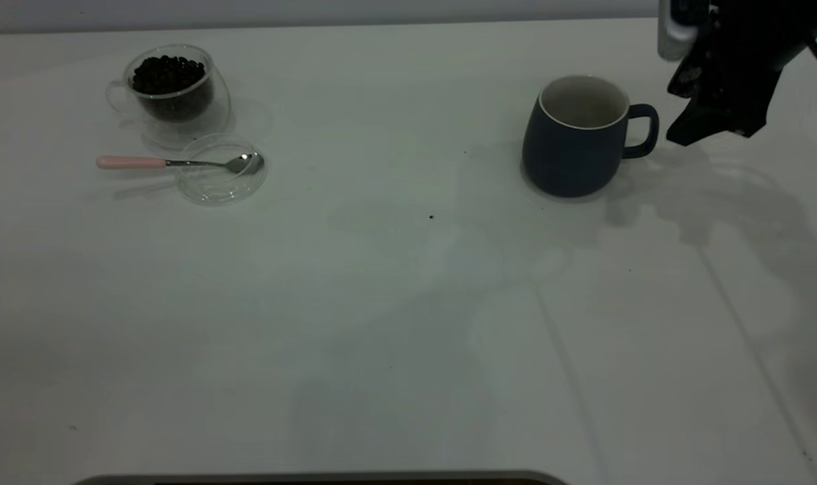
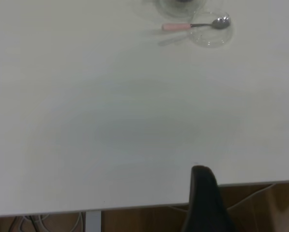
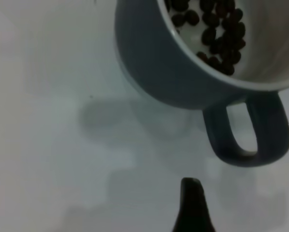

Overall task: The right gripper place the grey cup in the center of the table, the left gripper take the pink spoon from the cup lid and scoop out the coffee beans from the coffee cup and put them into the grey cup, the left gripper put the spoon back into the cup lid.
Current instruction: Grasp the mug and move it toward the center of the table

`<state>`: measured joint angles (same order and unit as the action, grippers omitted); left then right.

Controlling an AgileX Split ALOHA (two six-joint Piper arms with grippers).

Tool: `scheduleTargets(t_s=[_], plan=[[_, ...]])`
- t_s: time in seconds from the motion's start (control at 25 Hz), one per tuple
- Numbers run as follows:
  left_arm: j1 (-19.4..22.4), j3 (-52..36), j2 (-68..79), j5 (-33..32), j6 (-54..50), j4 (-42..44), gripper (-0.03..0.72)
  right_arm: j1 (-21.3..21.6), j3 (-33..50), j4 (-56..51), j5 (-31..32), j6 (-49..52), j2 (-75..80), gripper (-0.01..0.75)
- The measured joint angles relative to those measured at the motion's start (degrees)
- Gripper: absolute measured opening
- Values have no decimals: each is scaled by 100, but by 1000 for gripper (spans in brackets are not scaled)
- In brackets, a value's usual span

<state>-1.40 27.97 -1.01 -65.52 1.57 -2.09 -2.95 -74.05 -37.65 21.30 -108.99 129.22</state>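
Exterior view first. Upright on the white surface (image 1: 381, 323), well right of centre: the grey cup (image 1: 570, 151), loop handle turned toward the right hand (image 1: 691, 135). Hanging just beside that handle, above the surface and not touching, at the far right corner. Spread or pressed together? Cannot tell from here. Nothing standing between it and the handle. Far over on the left, well apart from the grey cup: the coffee cup (image 1: 172, 87), heaped with coffee beans (image 1: 168, 73). Just in front of it, the cup lid (image 1: 213, 185), with the pink spoon (image 1: 172, 162) lying across it, bowl on the glass and handle sticking out past the rim to the left. One tiny dark speck (image 1: 431, 217) on the open middle stretch.

Left wrist view now. Only a black tip of the left hand (image 2: 205, 198) showing, out past the surface's edge, well apart from everything. State: cannot tell. Far off, the pink spoon (image 2: 192, 26) on the cup lid (image 2: 209, 38), with bare surface in between.

Right wrist view. Close up on the grey cup (image 3: 159, 67), a scatter of dark beans (image 3: 217, 34) on its white bottom. Near the handle, the black tip of the right hand (image 3: 191, 205), clear of it.
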Motion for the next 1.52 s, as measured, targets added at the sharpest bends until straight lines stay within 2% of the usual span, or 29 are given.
scheduleTargets(t_s=[0.28, 0.6, 0.84, 1.12, 1.52], plan=[[0, 0, 0, 0, 0, 0, 538, 0, -96, -979, -423, -1072, 281, 576], [0, 0, 0, 0, 0, 0, 538, -172, -162, -1319, -530, -1072, 536, 576], [0, 0, 0, 0, 0, 0, 538, -467, -162, -1390, -541, -1072, 557, 575], [0, 0, 0, 0, -18, 0, 538, -927, -176, -2224, -699, -1072, 580, 575], [0, 0, 0, 0, -18, 0, 538, -1620, -787, -2494, -729, -1072, 856, 575]])
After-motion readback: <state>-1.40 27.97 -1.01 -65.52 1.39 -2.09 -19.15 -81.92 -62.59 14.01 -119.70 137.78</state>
